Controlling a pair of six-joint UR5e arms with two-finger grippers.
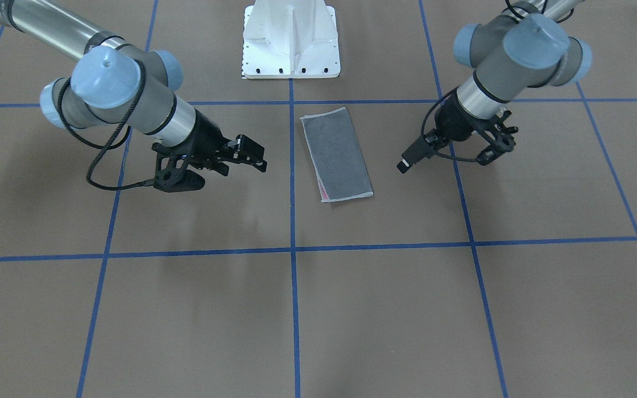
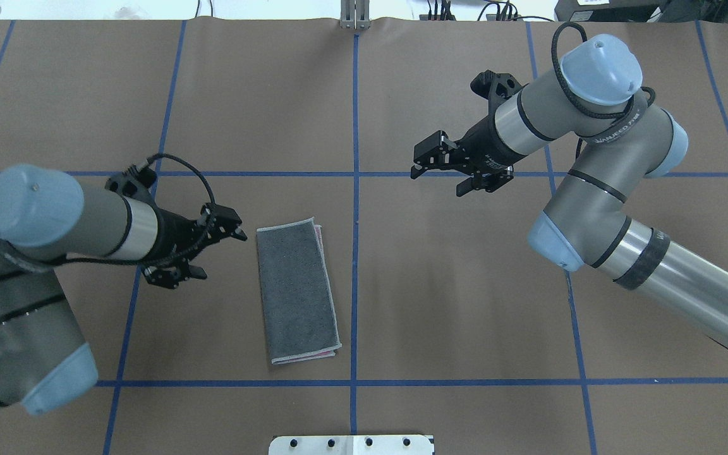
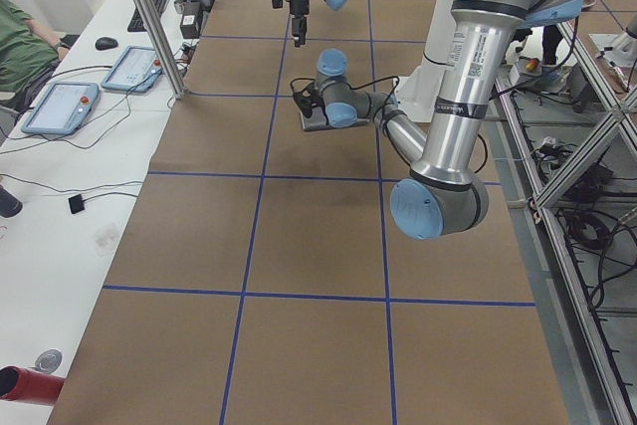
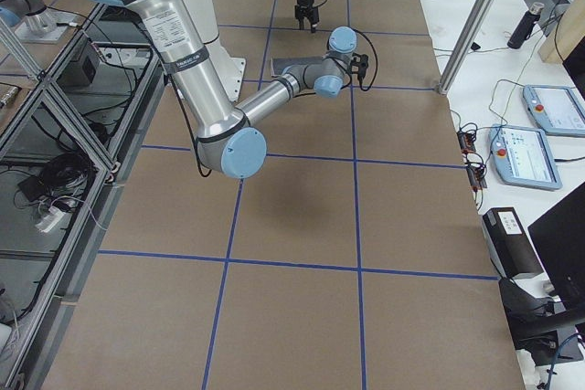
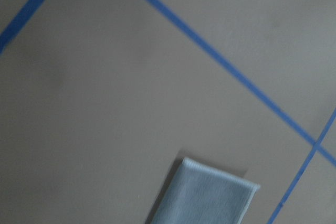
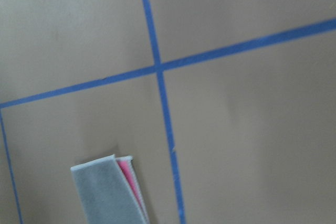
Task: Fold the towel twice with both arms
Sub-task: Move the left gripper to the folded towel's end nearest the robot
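Right gripper (image 2: 425, 157): fingers spread, holding nothing, well apart from towel (image 2: 297, 294). Left gripper (image 2: 231, 229): near towel's far corner, not touching; fingers open. Towel: narrow folded strip, grey face up, pink peeking at edge, flat on table (image 2: 465, 303), beside centre tape line (image 2: 355, 253).

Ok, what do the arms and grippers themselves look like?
Left arm and right arm: silver-grey tubes, grey joints, light blue caps, a black cable looped at each wrist. Left gripper and right gripper: black, skeletal, two-fingered. Dark lettering marks the right arm's upper tube.
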